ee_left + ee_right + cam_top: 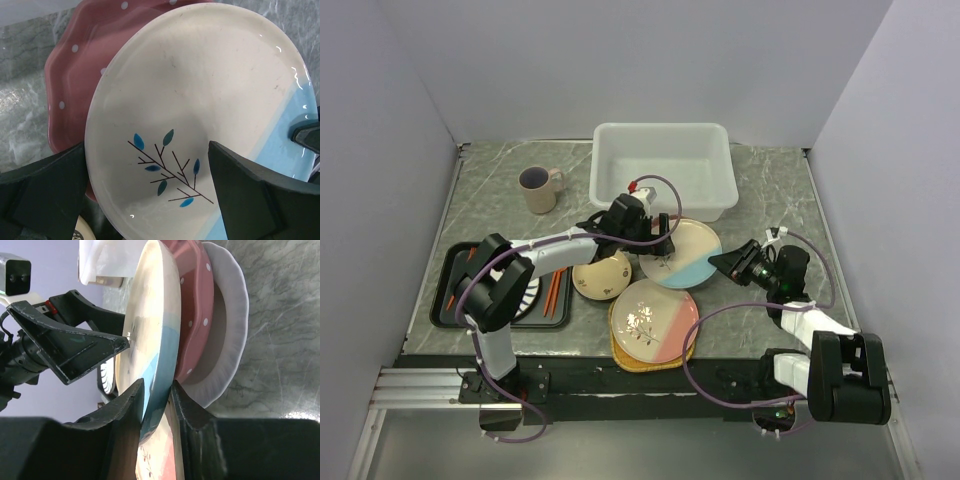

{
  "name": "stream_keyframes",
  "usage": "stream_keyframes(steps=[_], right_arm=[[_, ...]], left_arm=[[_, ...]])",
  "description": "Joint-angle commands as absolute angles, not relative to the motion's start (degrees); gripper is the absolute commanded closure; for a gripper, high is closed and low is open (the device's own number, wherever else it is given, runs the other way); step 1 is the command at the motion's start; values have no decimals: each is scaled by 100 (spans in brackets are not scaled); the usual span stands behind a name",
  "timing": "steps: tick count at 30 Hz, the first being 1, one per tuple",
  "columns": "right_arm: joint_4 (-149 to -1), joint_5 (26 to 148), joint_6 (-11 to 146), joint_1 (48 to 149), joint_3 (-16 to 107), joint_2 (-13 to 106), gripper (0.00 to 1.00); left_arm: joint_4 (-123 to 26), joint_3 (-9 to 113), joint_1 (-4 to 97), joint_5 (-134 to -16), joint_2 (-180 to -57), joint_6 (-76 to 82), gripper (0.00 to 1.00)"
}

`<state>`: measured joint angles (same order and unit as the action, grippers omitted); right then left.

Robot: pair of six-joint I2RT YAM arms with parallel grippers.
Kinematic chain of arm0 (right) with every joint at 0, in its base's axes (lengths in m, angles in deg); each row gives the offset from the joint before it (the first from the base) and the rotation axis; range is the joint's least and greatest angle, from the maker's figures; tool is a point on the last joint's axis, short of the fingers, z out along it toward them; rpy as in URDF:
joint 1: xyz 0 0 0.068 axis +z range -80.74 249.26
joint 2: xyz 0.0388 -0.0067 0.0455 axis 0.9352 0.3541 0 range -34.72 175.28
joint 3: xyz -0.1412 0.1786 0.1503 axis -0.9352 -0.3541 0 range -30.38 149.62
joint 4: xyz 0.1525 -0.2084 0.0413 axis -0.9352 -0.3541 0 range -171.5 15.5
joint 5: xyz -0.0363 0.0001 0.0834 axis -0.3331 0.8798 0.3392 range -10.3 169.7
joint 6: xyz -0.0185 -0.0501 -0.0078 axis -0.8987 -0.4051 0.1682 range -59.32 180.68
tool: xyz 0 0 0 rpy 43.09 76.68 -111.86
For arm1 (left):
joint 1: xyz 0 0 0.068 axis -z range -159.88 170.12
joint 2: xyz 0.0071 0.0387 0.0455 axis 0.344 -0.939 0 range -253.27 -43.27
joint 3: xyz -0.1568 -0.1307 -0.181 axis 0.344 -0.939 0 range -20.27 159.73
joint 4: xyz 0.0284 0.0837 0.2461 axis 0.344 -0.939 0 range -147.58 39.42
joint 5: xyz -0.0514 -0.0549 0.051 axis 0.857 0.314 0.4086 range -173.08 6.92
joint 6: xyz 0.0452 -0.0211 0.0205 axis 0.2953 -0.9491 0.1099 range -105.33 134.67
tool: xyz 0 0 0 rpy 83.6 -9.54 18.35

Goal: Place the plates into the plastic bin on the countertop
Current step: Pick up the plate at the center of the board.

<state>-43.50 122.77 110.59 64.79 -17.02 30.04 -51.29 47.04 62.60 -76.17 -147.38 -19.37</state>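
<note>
The cream-and-blue plate lies atop a pink dotted plate and a white plate, just in front of the plastic bin. My right gripper pinches its blue rim, one finger on top and one beneath. Above the plate's sprig drawing my left gripper hangs wide open, holding nothing. A cream-and-pink plate rests on an orange plate near the front edge, and a small tan plate sits to their left.
A tan mug stands at the back left of the countertop. A flat black tray at the left holds a striped plate and orange sticks. Walls close in on both sides.
</note>
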Motion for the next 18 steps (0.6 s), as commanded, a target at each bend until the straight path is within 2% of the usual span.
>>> stream_keyframes(steps=[1, 4, 5, 6, 18], right_arm=[[-3943, 12567, 10991, 6504, -1623, 2743, 72], [-4154, 12462, 10902, 6504, -1588, 2620, 84], [-4302, 12417, 10850, 6504, -1570, 2550, 94], [-4374, 12382, 10823, 6496, -1562, 2514, 99], [-4708, 12285, 10691, 6496, -1439, 2224, 100]], left_arm=[[-4917, 4899, 6433, -7368, -14777, -1908, 1], [-4917, 4916, 6451, -7350, -14795, -1917, 1], [-4908, 4916, 6442, -7359, -14786, -1917, 1], [-4900, 4890, 6459, -7394, -14760, -1925, 1], [-4644, 4618, 6477, -7535, -14320, -1908, 1]])
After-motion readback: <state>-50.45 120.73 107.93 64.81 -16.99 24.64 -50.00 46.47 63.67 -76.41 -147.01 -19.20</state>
